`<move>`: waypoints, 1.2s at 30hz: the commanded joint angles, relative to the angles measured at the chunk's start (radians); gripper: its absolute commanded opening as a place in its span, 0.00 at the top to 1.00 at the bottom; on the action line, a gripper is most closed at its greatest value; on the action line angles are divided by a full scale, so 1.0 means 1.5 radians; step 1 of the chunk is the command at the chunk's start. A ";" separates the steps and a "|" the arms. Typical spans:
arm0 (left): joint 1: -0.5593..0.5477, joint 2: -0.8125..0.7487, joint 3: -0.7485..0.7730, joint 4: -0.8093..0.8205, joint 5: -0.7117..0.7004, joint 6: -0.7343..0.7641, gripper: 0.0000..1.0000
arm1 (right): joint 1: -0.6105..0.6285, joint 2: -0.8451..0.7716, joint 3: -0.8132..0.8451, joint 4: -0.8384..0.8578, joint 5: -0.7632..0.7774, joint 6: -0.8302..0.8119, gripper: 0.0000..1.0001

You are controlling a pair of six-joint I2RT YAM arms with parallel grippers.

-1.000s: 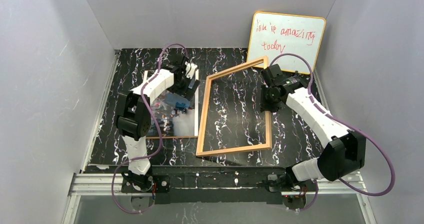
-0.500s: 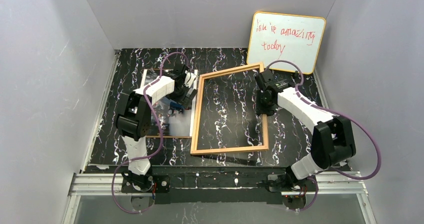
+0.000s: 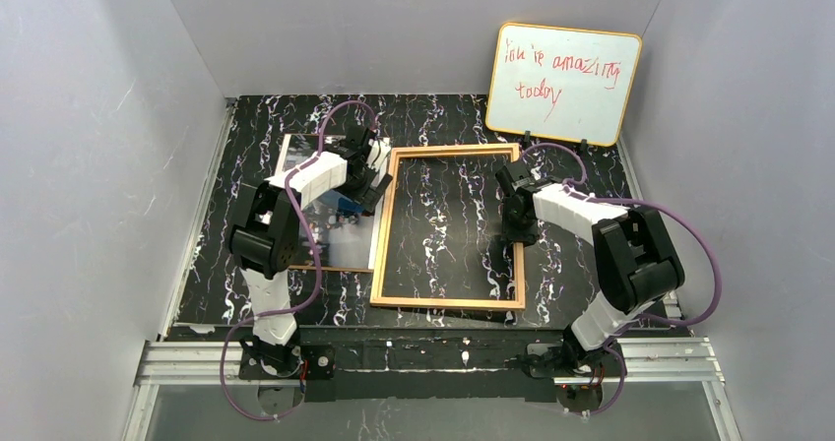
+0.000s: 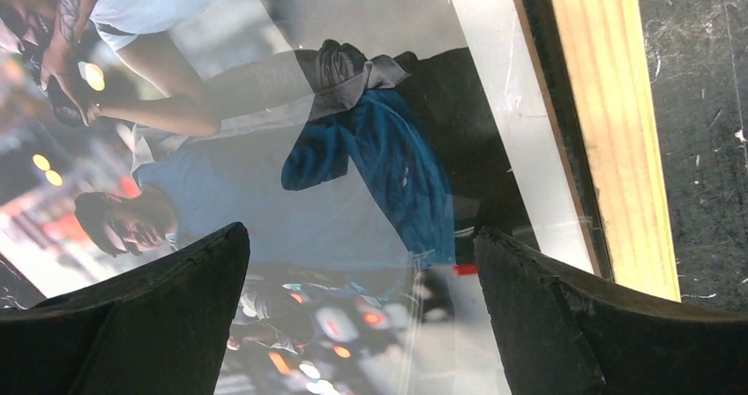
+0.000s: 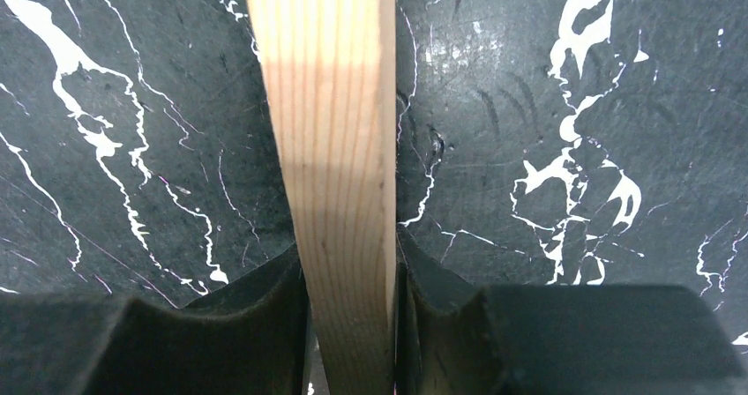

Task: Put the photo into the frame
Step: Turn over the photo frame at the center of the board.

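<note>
**A:** What has moved in the last second?

**B:** The frame point(image 3: 448, 303). It sat skewed then, its far corner pointing at the whiteboard point(image 3: 563, 82). Now it lies square to the table point(image 3: 443, 116) and has slid away from the whiteboard, toward the photo point(image 3: 340, 236).

**A:** What moved it?

**B:** The right gripper point(image 5: 350, 280). Its jaws are almost closed, pinching the frame's rail on the whiteboard's side, and the wood fills the gap between them.

**A:** And the left gripper point(image 4: 360, 236)?

**B:** It is spread wide with nothing between its fingers, held close above the photo.

**A:** Where is the photo, then?

**B:** Face up on the table, on the far side of the frame from the whiteboard. The frame rail farthest from the whiteboard now runs just beside the photo's white edge. I cannot tell whether it overlaps that edge.

**A:** What does that mean for the job?

**B:** The two pieces are now lined up side by side, which I read as preparation. The photo is not in the frame yet, and only marbled table shows through the opening. Either the frame goes over the print or the print slides across, and a glossy sheet lying flat looks hard to pinch
</note>
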 commanded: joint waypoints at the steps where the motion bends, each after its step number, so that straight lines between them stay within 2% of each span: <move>1: -0.007 -0.024 -0.020 -0.007 -0.019 0.008 0.02 | 0.003 0.024 0.001 0.050 0.009 0.023 0.61; 5: -0.008 -0.024 -0.023 -0.008 -0.030 0.009 0.02 | 0.003 0.059 0.015 0.048 0.019 0.022 0.59; 11: -0.008 -0.030 -0.026 -0.008 -0.038 0.017 0.02 | 0.003 0.089 0.022 0.045 0.030 0.014 0.37; 14: -0.009 -0.031 -0.027 -0.008 -0.039 0.020 0.02 | 0.003 0.084 0.020 0.050 0.032 0.015 0.33; 20: -0.012 -0.039 -0.032 -0.011 -0.031 0.024 0.02 | 0.001 0.078 0.059 0.006 0.082 0.017 0.33; 27: -0.056 -0.060 -0.018 -0.011 -0.047 0.025 0.02 | -0.044 0.058 0.061 -0.011 0.095 0.013 0.32; 32: -0.070 -0.040 -0.013 -0.010 -0.073 0.032 0.02 | -0.068 0.085 0.055 -0.014 0.104 0.020 0.35; 36: -0.083 -0.041 -0.014 -0.008 -0.064 0.031 0.02 | -0.078 0.112 0.075 -0.031 0.153 0.023 0.37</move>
